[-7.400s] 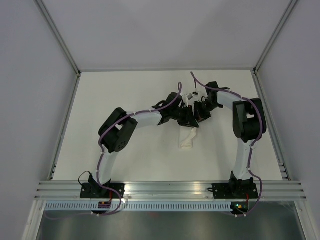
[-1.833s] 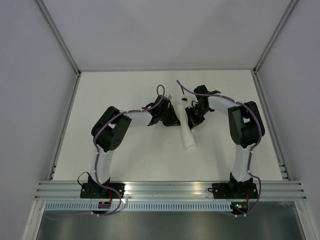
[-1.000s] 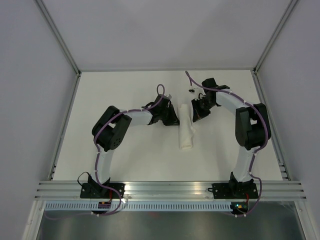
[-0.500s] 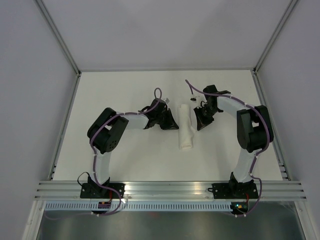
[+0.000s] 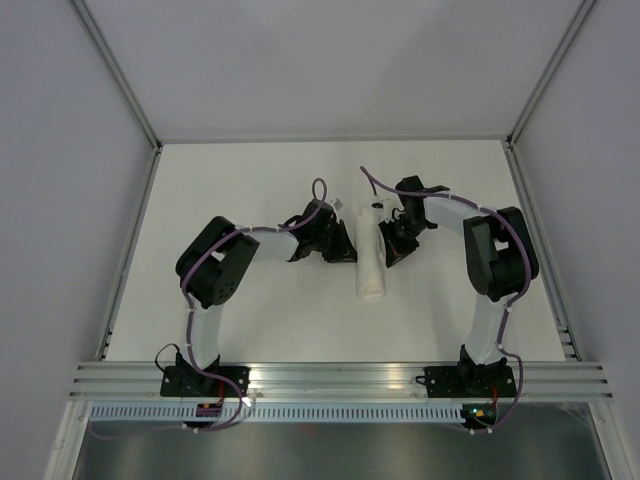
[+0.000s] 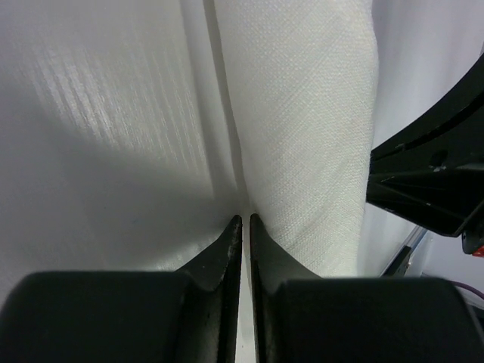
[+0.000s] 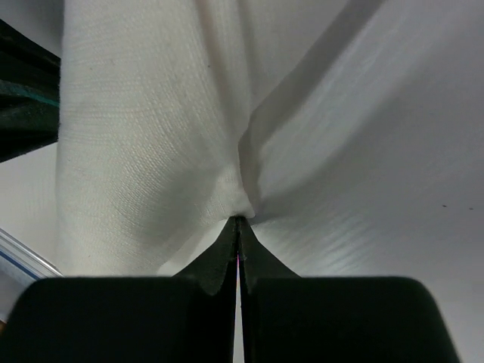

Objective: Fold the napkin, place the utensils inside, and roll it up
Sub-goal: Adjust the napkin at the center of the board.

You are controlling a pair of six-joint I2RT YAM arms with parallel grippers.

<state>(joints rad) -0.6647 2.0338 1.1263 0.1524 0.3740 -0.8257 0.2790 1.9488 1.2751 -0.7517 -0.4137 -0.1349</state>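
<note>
The rolled napkin lies between the grippers, utensils out of sight. Left gripper, jaws nearly closed, and right gripper, clamped tight, nose its opposite flanks. Any cloth caught in the tips could unroll it.

Our left arm and right arm have white links and bulky black joints, on black bases. Purple cables run along both, and the black fingers taper to thin points.
</note>
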